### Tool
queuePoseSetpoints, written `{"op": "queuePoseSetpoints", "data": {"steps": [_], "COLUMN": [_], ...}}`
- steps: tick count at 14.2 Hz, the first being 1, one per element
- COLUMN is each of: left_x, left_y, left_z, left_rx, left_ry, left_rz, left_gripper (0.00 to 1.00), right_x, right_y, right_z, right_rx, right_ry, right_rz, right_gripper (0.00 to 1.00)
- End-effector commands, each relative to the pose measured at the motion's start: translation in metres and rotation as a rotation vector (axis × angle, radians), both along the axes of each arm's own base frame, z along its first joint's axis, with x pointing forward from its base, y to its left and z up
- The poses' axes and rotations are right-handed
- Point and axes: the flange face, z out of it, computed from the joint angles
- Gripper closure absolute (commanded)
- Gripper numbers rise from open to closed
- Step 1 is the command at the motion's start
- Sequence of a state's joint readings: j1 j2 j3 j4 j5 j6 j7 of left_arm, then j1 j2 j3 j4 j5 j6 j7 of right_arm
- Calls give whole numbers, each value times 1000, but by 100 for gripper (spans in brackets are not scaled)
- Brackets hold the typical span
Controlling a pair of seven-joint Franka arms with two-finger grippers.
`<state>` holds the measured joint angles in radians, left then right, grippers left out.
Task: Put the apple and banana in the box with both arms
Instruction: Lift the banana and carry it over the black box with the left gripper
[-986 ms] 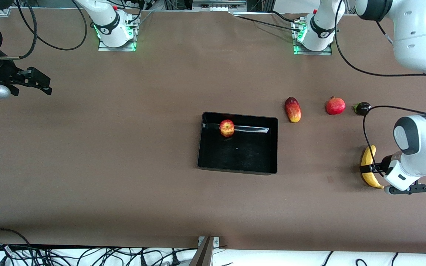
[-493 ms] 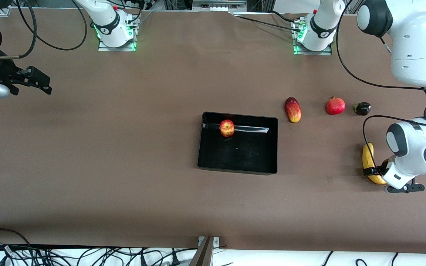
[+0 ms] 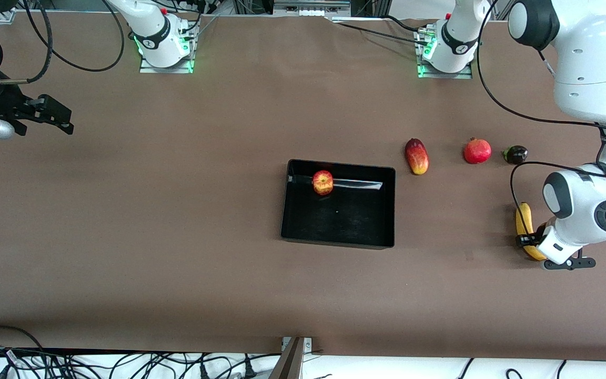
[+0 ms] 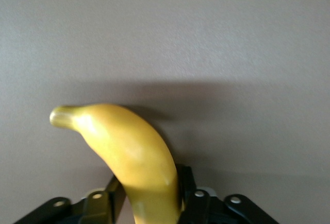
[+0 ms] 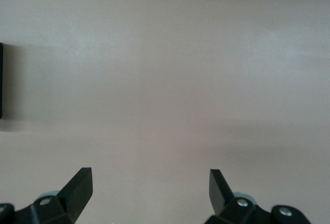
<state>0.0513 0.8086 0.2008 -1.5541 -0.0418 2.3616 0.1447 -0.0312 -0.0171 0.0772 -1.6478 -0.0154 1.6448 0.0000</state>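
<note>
Bench: brown bench (image 3: 187,221) runs the full width, with white bases of both arms bolted along the edge farthest from the front camera and a tangle of cables off the nearest edge.
Open room: broad bare stretch between the box and the right arm's end, and another bare band between the box and the nearest bench edge.
Box: black box (image 3: 386,210) sits about mid-bench, walls upright, rim unobstructed all round.
Apple: apple (image 3: 323,182) lies inside the box, close against the wall farthest from the front camera, dimple up.
Banana: banana (image 3: 523,221) is at the left arm's end of the bench, well apart from the box and well in from that end's edge; whether it touches the bench I cannot tell.
Left gripper: left gripper (image 3: 528,241) is closing across the banana's middle; in the left wrist view the fingers (image 4: 186,183) are on either side of the banana (image 4: 135,157), its stem end sticking out free.
Right gripper: right gripper (image 3: 53,117) waits over the right arm's end of the bench, fingers (image 5: 80,185) spread wide with nothing between them, the box corner (image 5: 1,80) just showing at the picture's edge.
Other fruit: mango (image 3: 416,156), pomegranate (image 3: 477,151) and a small dark fruit (image 3: 515,155) lie in a row between the box and the left arm's end, farther from the front camera than the banana, each apart from its neighbour.
</note>
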Motion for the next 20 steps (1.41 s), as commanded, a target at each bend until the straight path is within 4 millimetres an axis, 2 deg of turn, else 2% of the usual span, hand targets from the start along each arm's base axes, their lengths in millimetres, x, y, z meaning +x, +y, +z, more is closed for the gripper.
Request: {"op": "queuePoseSetpoints", "data": {"steps": [1, 2, 3, 4, 6, 7, 9, 13, 15, 16, 17, 19, 20], "left_x": [-28, -34, -37, -39, -46, -53, -68, -105, -114, -120, -120, -115, -112], "left_y": [-20, -31, -55, -88, -170, -220, -293, -415, -457, -476, -482, -502, -505], "left_z": [39, 56, 74, 89, 123, 133, 146, 168, 174, 171, 169, 145, 126], "left_rx": [-13, -26, -46, -63, -73, -93, -117, -137, -152, -160, -166, -178, -168], "left_ry": [8, 5, 7, 37, 86, 108, 126, 111, 96, 100, 92, 81, 91], "left_rz": [-31, -32, -21, 17, 111, 160, 190, 133, 125, 110, 106, 94, 102], "left_gripper": [100, 100, 100, 100, 100, 100, 100, 100, 100, 100, 100, 100, 100], "right_x": [0, 0, 0, 1, 1, 1, 1, 0, 0, 0, 0, 0, 0], "right_y": [0, -1, -1, -1, -1, -1, -1, -2, -4, -4, -6, -7, -9], "right_z": [6, 4, 5, 5, 5, 5, 5, 4, 4, 4, 4, 5, 3], "right_rx": [-12, -12, -12, -12, -12, -12, -12, -12, -12, -12, -12, -12, -12], "right_ry": [3, 6, 6, 4, 4, 4, 4, 10, 12, 12, 12, 11, 15], "right_rz": [0, -1, -1, -1, -1, -1, -1, -4, -6, -6, -9, -8, -12], "right_gripper": [0, 0, 0, 0, 0, 0, 0, 0, 0, 0, 0, 0, 0]}}
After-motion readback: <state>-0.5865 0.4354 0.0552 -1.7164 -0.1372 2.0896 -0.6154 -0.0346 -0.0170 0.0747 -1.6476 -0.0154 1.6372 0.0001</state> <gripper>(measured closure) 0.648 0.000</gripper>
